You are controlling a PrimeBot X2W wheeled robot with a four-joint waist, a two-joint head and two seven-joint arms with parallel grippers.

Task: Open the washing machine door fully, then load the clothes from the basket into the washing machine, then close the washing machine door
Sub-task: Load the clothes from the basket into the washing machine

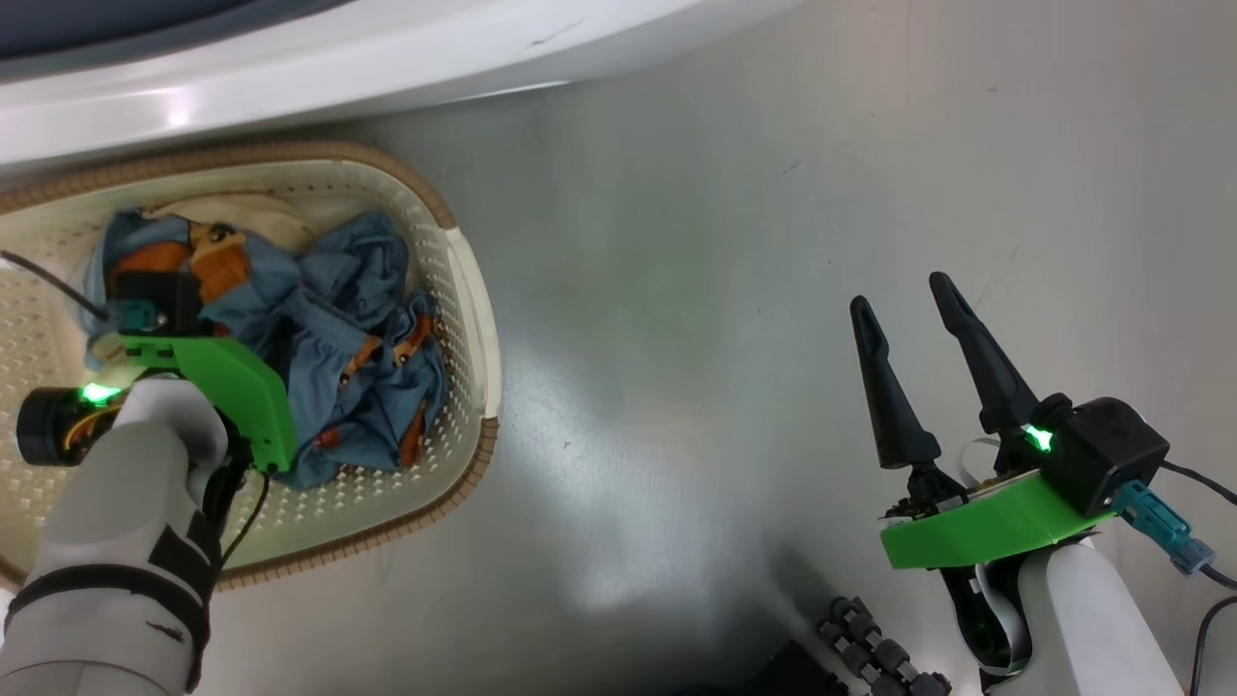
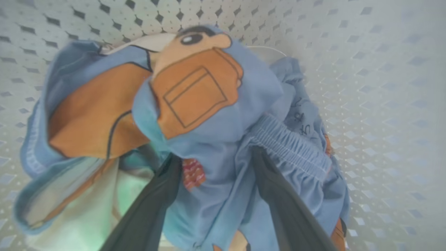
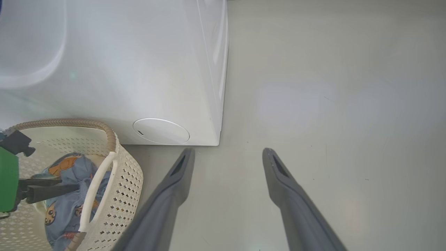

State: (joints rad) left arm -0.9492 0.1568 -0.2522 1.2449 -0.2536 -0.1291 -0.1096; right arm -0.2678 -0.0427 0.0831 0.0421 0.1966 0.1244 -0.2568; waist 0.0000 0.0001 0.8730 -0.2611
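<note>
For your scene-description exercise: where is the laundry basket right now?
In the head view the basket sits on the floor at the left, right in front of the washing machine, holding the clothes.

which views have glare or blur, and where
head view: bright glare spot on the washing machine and a pale sheen across the floor; left wrist view: the clothes look soft and blurred close up, with a green tint at lower left; right wrist view: fairly sharp, evenly lit
</note>
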